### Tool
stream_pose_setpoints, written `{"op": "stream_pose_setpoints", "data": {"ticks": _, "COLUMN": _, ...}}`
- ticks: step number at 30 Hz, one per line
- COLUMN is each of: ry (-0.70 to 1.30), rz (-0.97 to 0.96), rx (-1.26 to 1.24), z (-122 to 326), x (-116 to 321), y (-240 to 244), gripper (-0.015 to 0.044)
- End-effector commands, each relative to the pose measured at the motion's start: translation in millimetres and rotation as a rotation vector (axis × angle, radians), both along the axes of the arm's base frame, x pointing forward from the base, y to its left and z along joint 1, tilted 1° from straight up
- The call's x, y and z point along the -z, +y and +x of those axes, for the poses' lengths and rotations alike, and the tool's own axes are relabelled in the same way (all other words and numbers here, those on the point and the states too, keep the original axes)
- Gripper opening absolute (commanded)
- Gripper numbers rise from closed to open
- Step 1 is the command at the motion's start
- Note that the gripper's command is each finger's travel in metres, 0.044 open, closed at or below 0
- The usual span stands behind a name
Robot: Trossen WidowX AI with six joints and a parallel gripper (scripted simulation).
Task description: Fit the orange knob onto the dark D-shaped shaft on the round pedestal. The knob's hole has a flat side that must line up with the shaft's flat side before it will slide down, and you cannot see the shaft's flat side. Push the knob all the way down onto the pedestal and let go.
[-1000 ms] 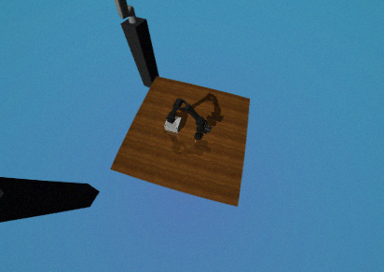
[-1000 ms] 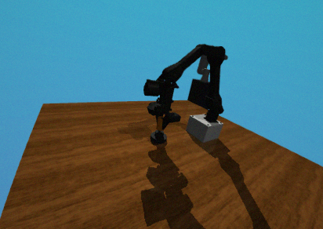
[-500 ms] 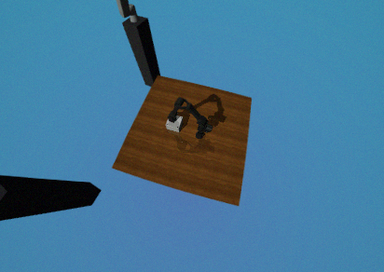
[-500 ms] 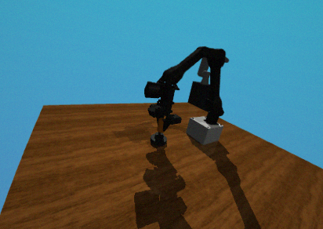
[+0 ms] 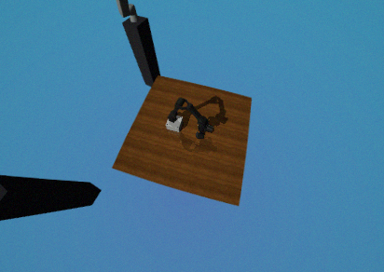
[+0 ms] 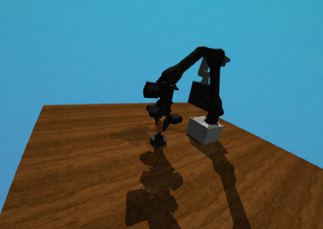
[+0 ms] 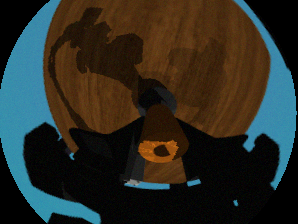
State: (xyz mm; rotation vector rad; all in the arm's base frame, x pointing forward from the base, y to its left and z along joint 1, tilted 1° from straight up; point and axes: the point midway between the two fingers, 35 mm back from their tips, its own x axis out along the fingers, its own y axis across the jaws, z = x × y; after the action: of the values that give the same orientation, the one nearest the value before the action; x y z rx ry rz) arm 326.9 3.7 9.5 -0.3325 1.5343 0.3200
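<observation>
The orange knob (image 6: 160,125) (image 7: 165,125) is between the fingers of my gripper (image 6: 161,124) (image 7: 158,119), which is shut on it. In the wrist view its near end is bright orange with a dark opening, and its side is shaded brown. The dark round pedestal (image 6: 158,141) (image 7: 171,100) stands on the table directly below the knob. The knob's lower end is at or just above the pedestal's top in the exterior view. The shaft is hidden or too dark to make out, so I cannot tell whether its tip is inside the knob.
The wooden table (image 5: 161,158) (image 6: 77,176) (image 7: 165,30) carries the arm's pale base box (image 5: 174,124) (image 6: 202,131), to the right of the pedestal in the exterior view. Dark arm shadows cross the table. Two large black blocks (image 5: 45,200) (image 5: 142,51) appear beyond the table in the top view.
</observation>
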Motion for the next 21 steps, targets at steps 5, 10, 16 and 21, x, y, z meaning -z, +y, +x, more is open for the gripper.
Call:
{"op": "stream_pose_setpoints", "data": {"ticks": 5, "ry": -0.008, "rz": -0.002, "rx": -0.006, "z": 3.5, "x": 0.8, "y": -0.5, "gripper": 0.0}}
{"op": "stream_pose_setpoints", "data": {"ticks": 10, "ry": -0.008, "rz": -0.002, "rx": -0.006, "z": 3.7, "x": -0.2, "y": -0.5, "gripper": 0.0}}
{"op": "stream_pose_setpoints", "data": {"ticks": 16, "ry": -0.008, "rz": -0.002, "rx": -0.014, "z": 2.7, "x": -3.9, "y": -0.5, "gripper": 0.0}}
{"op": "stream_pose_setpoints", "data": {"ticks": 21, "ry": -0.006, "rz": -0.005, "rx": -0.174, "z": 1.1, "x": -4.0, "y": -0.5, "gripper": 0.0}}
